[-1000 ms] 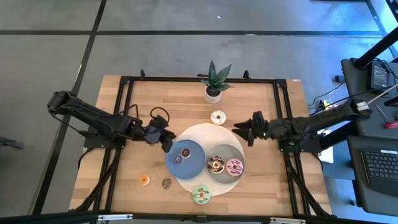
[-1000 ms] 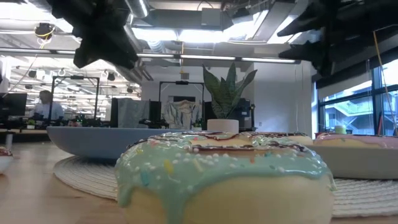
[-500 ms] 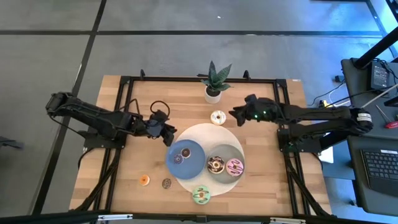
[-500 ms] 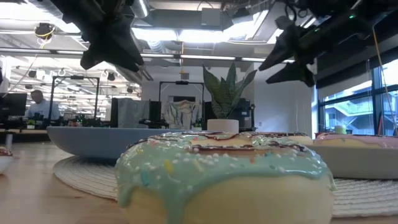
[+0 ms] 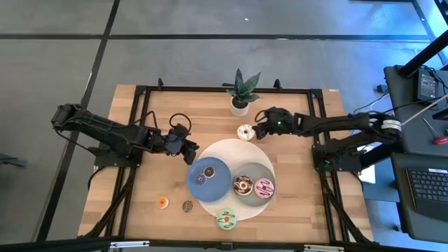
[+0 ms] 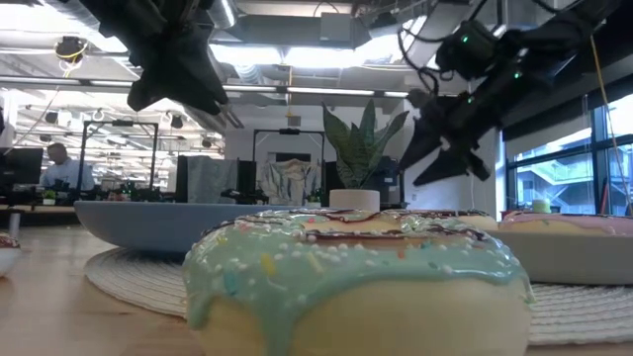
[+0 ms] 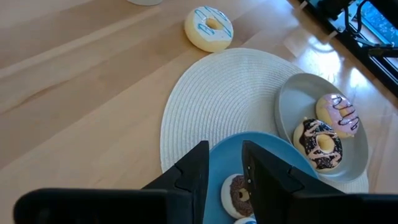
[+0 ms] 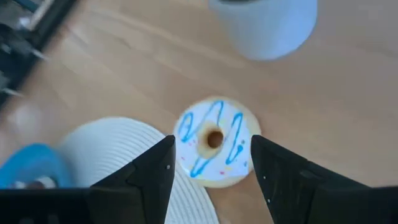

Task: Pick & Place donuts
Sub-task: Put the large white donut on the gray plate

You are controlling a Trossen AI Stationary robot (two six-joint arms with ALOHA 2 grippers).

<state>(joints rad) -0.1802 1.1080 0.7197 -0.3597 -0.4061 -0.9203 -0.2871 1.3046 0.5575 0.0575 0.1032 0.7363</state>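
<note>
Right hand (image 5: 257, 129) extended toward table centre, fingers apart; left hand (image 5: 187, 150) nearly closed.

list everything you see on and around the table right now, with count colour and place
white donut: 1, white icing with blue lines, on bare wood beside the mat's far edge
chocolate donut: 1, brown, on the grey plate
pink donut: 1, pink, on the grey plate
green donut: 1, green, at the mat's near edge
mini rings: 2 on the blue plate, 1 orange and 1 dark on bare wood
blue plate: 1, on the mat
grey plate: 1, on the mat
mat: 1, white, round, table centre
plant: 1, green, white pot, far edge
left end effector: by the blue plate, nearly closed
right end effector: open, over the white donut
</note>
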